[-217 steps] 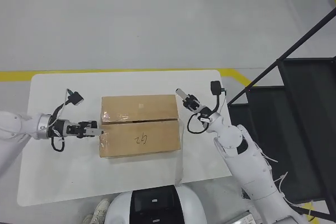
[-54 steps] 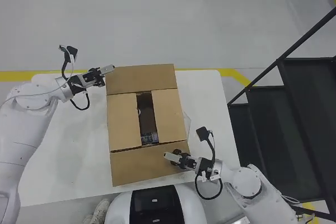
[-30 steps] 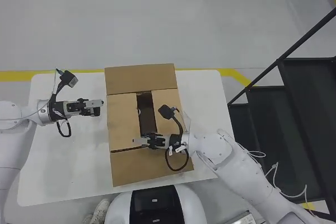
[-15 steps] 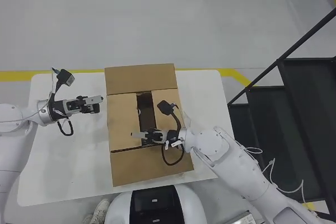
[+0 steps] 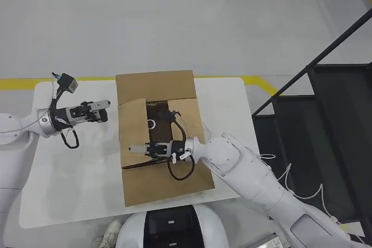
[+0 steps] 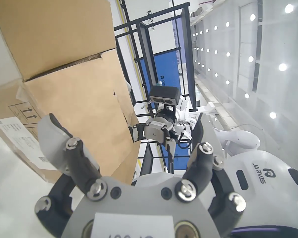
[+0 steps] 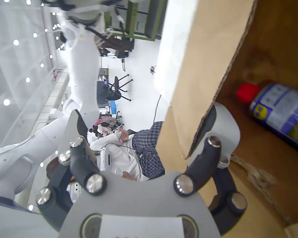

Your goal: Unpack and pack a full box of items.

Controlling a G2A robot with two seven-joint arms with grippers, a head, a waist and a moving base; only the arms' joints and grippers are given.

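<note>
In the middle of the white table [image 5: 68, 180], the cardboard box [image 5: 155, 84] is sitting with its two outer flaps folded out flat, one lying toward the far edge and one toward the robot. I am watching the right gripper [image 7: 144, 117] reaching across the opening to the left inner flap [image 7: 213, 38]. Its fingers are standing wide apart and straddling the flap's free edge, one inside the box and touching the cardboard, the other outside it, so nothing is being squeezed. The flap is tilting up from the opening rather than lying level. Down inside the box, a blue spray can [image 7: 278, 115] with a red cap is lying on its side on the cardboard bottom. The left gripper [image 5: 102, 110] is hovering over the table just beside the box's left wall, near the far corner, and its fingers are spread with nothing between them. Through its wrist camera I am looking at that side wall, which is carrying a white label [image 6: 13, 130].
</note>
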